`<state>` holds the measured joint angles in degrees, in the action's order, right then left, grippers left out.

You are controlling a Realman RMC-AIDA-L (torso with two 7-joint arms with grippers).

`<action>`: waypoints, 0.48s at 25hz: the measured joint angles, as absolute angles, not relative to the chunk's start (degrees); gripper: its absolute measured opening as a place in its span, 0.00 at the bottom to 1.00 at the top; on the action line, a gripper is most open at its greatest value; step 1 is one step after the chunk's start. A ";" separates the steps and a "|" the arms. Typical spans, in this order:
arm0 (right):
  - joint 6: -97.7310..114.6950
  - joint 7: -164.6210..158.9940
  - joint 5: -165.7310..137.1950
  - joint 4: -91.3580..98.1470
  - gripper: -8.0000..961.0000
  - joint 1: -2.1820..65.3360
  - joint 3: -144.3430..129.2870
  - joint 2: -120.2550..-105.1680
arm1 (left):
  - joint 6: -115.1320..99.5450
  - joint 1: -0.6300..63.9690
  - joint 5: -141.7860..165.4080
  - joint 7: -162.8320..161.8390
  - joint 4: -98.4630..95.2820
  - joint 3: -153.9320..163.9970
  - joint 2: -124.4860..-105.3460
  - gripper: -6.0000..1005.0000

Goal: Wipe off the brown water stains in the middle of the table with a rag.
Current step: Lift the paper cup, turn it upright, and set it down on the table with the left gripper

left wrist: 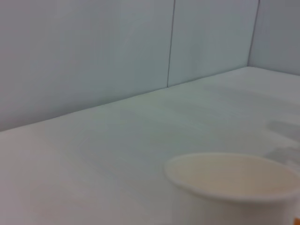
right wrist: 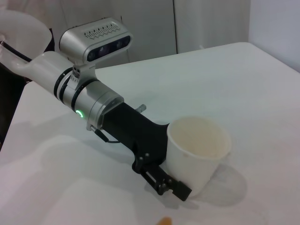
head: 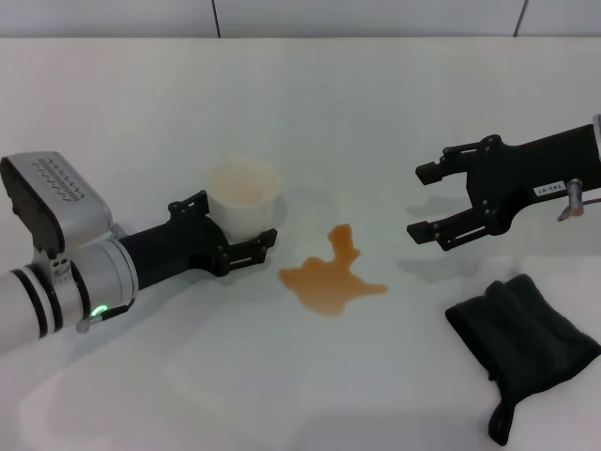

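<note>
The brown water stains (head: pixel 331 277) lie as one orange-brown puddle in the middle of the white table (head: pixel 310 113). The dark rag (head: pixel 526 329) lies crumpled at the front right, with its tail pointing to the front edge. My right gripper (head: pixel 423 202) is open and empty, hovering right of the puddle and behind the rag. My left gripper (head: pixel 239 221) is opening around a white plastic cup (head: pixel 244 193) that stands upright just left of the puddle. The cup also shows in the left wrist view (left wrist: pixel 234 183) and the right wrist view (right wrist: pixel 199 150).
A wall of pale panels (head: pixel 366 17) runs along the table's far edge. The left arm's silver camera housing (head: pixel 52 193) sits over the table's left side. A sliver of the puddle (right wrist: pixel 164 220) shows in the right wrist view.
</note>
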<state>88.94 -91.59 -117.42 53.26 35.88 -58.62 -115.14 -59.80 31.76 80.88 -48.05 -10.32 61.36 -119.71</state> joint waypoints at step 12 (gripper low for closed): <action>88.41 -91.58 -117.42 53.26 0.89 35.85 -58.71 -115.22 | -56.94 32.74 80.78 -47.84 -10.43 61.24 -119.75 0.88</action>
